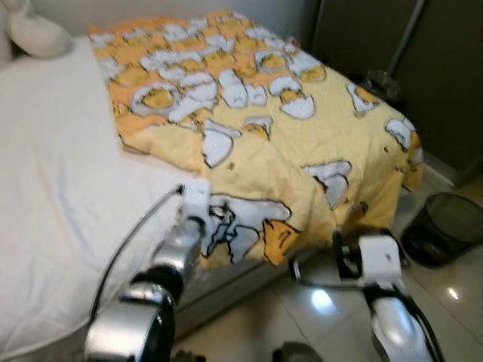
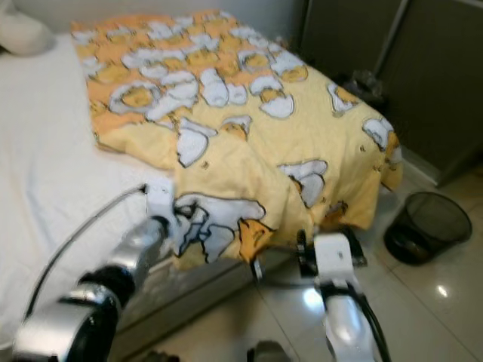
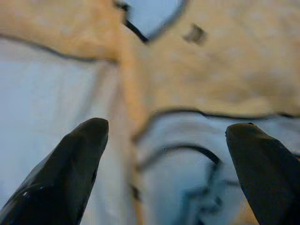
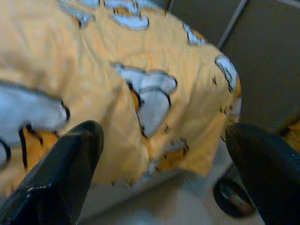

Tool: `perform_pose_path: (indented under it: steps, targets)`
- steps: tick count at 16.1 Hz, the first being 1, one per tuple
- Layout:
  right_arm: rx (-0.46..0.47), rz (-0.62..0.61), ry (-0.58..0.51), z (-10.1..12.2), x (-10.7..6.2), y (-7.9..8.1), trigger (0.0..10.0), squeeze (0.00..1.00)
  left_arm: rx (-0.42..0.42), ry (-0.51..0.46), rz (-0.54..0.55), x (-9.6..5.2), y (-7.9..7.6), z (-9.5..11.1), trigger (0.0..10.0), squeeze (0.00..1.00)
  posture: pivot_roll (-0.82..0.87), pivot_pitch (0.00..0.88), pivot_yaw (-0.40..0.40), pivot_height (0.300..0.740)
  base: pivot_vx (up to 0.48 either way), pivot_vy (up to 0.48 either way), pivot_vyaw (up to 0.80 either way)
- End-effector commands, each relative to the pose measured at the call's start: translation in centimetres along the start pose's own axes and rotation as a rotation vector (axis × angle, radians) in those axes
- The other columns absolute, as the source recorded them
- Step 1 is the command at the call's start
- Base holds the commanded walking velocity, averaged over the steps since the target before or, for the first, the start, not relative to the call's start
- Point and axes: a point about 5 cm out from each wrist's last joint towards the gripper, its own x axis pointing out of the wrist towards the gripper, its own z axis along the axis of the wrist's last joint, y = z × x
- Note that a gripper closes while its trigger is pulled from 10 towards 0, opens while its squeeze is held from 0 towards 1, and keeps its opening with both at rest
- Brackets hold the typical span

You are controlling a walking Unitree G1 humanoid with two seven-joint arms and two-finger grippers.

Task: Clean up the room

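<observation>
A yellow blanket [image 1: 249, 113] printed with white and orange cartoon figures covers the right half of a bed with a white sheet [image 1: 53, 173]. The blanket's front edge is crumpled and hangs over the bed's side and foot corner. My left arm [image 1: 185, 241] reaches to that front edge. In the left wrist view my left gripper [image 3: 168, 129] is open, with the blanket's hem and the white sheet just beyond its fingertips. My right arm [image 1: 381, 260] is low by the foot corner. My right gripper [image 4: 164, 131] is open, and the hanging blanket corner [image 4: 154, 103] lies ahead of it.
A black mesh wastebasket [image 1: 441, 226] stands on the glossy tile floor [image 1: 302, 317] at the right. Dark wardrobe doors [image 1: 430, 68] run along the far right. A white pillow or plush [image 1: 38, 30] lies at the bed's head.
</observation>
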Motion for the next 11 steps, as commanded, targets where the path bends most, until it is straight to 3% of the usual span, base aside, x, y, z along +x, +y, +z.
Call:
perform_pose_path:
  steps: [1,2,3,4,5,6,7,8,11]
  targets:
    - [-0.009,-0.001,0.006,0.1,-0.6,-0.5,10.0,0.00,0.001,-0.035,0.077,0.2,1.1,0.9,10.0,0.00,-0.33,0.127,0.010,0.719,0.000,0.000,0.00]
    - [-0.014,-0.002,0.015,0.0,-1.2,-0.8,10.0,0.00,-0.006,-0.052,0.120,0.1,1.9,1.2,10.0,0.00,-0.35,0.149,0.003,0.719,0.000,0.000,0.00]
    - [-0.036,0.006,0.013,0.2,-2.9,-1.2,10.0,0.00,-0.002,-0.150,0.133,-0.2,2.8,1.7,10.0,0.00,-0.37,0.170,0.001,0.719,0.000,0.000,0.00]
    - [-0.037,0.004,0.002,0.6,-3.4,-1.4,10.0,0.00,0.049,-0.218,0.084,-0.6,2.3,1.5,10.0,0.00,-0.37,0.183,0.001,0.719,0.000,0.000,0.00]
    - [-0.037,0.004,0.002,0.6,-3.4,-1.4,10.0,0.00,0.049,-0.218,0.084,-0.6,2.3,1.5,10.0,0.00,-0.37,0.183,0.001,0.719,0.000,0.000,0.00]
    - [-0.033,0.006,0.009,0.8,-3.8,-1.5,10.0,0.00,0.046,-0.203,0.057,-1.2,2.2,0.0,10.0,0.00,-0.36,0.195,0.001,0.719,0.000,0.000,0.00]
    - [-0.024,0.011,0.035,0.5,-4.6,-1.5,10.0,0.00,-0.010,-0.145,0.060,-1.8,2.6,-2.2,10.0,0.00,-0.34,0.222,-0.016,0.719,0.000,0.000,0.00]
    - [-0.017,0.033,0.060,0.3,-5.4,-1.2,10.0,0.00,-0.039,-0.113,0.058,-2.0,2.4,-3.1,10.0,0.00,-0.33,0.257,-0.036,0.719,0.000,0.000,0.00]
    - [-0.022,0.072,0.067,0.7,-6.2,-1.1,10.0,0.00,-0.046,-0.113,0.045,-1.8,1.6,-2.9,10.0,0.00,-0.34,0.295,-0.054,0.719,0.000,0.000,0.00]
